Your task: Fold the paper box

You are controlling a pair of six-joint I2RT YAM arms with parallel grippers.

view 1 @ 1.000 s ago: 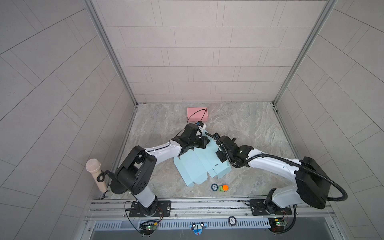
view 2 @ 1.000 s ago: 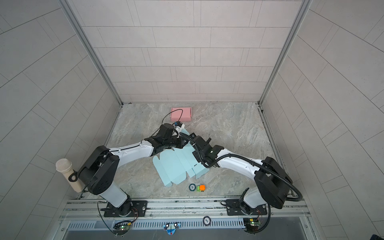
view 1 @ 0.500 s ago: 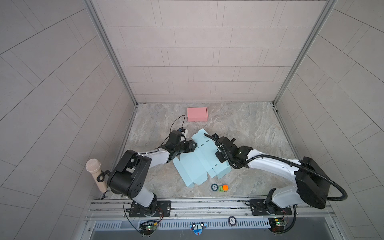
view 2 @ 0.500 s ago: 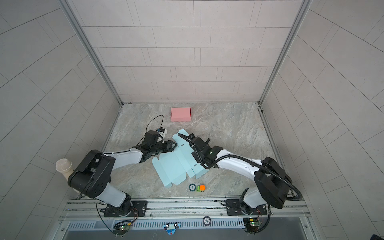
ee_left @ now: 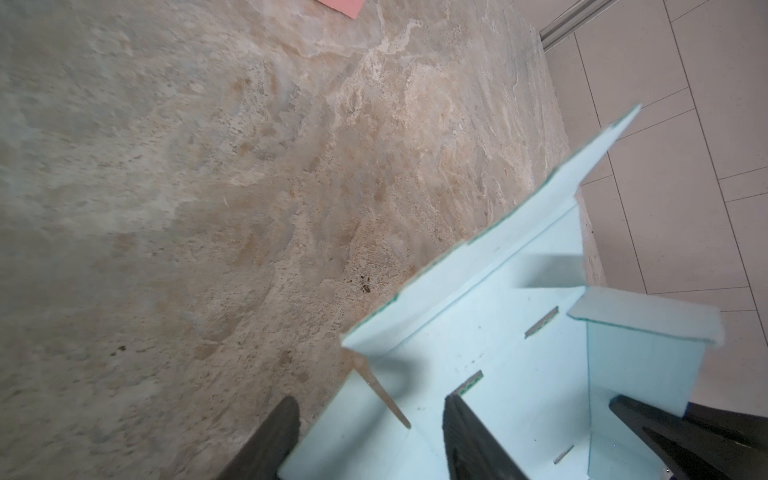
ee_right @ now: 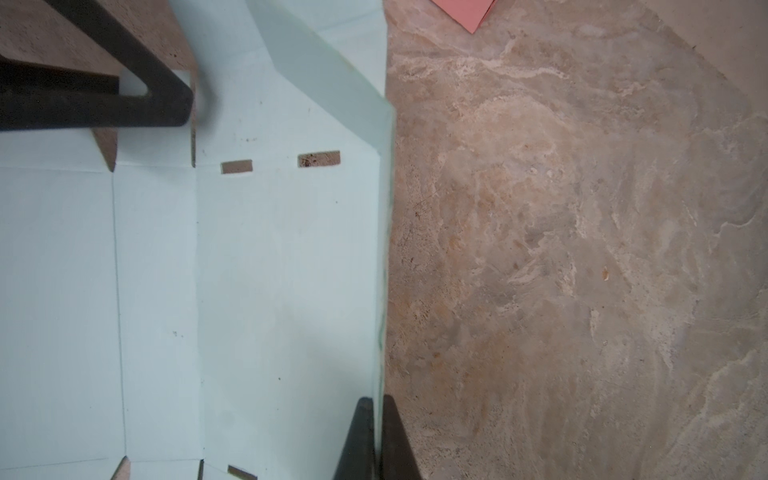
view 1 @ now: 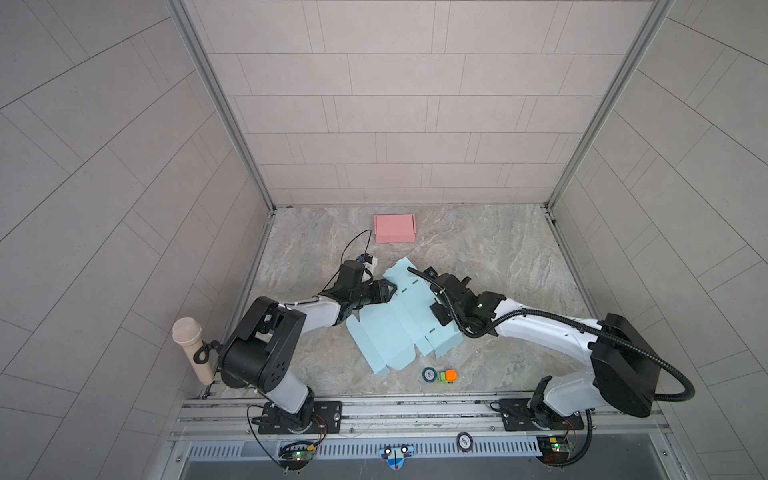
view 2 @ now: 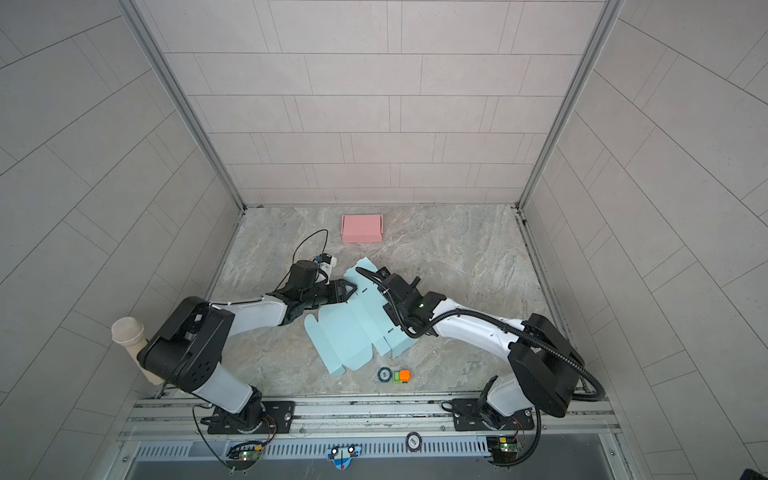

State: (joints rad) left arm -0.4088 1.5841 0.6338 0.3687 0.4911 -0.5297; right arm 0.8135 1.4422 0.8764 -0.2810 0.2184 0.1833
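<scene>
Two grippers at the mostly flat blue paper box (view 1: pixel 395 332)
It lies on the desk (view 1: pixel 498 257), middle-near. Here the right gripper (ee_right: pixel 372 436) pinches one raised side wall by its thin edge; the left gripper (view 1: pixel 388 287) is released, jaws apart around a left flap. The card looks light, stiff, easily creased: take hold near fold lines.

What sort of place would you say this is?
Probably a robotics lab test cell: a left arm and right arm bolted to a rail, pale panelled walls enclosing a marble-patterned tabletop, and a partly folded paper box.
</scene>
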